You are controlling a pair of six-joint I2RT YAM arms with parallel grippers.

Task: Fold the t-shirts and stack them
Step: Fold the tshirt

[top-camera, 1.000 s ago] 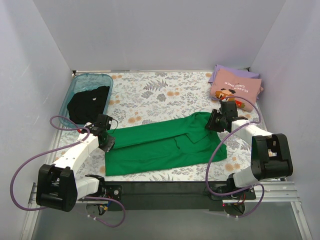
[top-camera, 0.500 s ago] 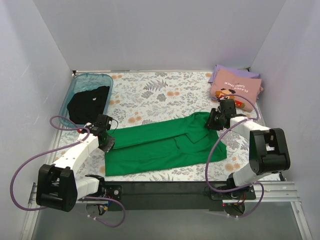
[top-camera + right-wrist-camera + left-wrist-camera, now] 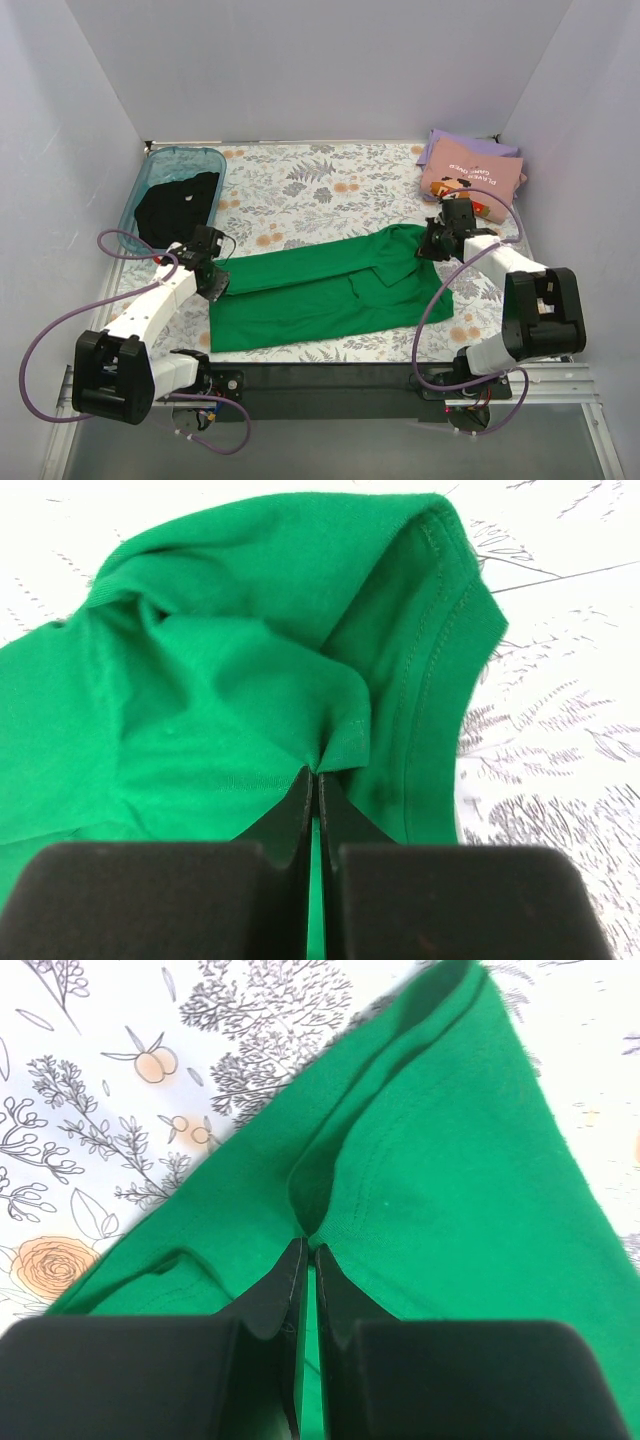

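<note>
The bright green t-shirt (image 3: 330, 290) lies folded lengthwise across the middle of the floral table. My left gripper (image 3: 216, 279) is shut on a pinch of its left end; the cloth puckers at the fingertips in the left wrist view (image 3: 308, 1245). My right gripper (image 3: 430, 246) is shut on a pinch of its right end near the stitched hem, seen in the right wrist view (image 3: 317, 770). The black t-shirt (image 3: 178, 206) lies in the teal bin. The pink t-shirt (image 3: 470, 180) with a brown-orange graphic sits folded on the lavender one (image 3: 440, 145) at the back right.
The translucent teal plastic bin (image 3: 150, 177) stands at the back left. White walls close in the table on three sides. Purple cables loop beside both arms. A black rail (image 3: 320, 378) runs along the near edge.
My right gripper has closed on the shirt's right end. The left gripper has barely moved.
</note>
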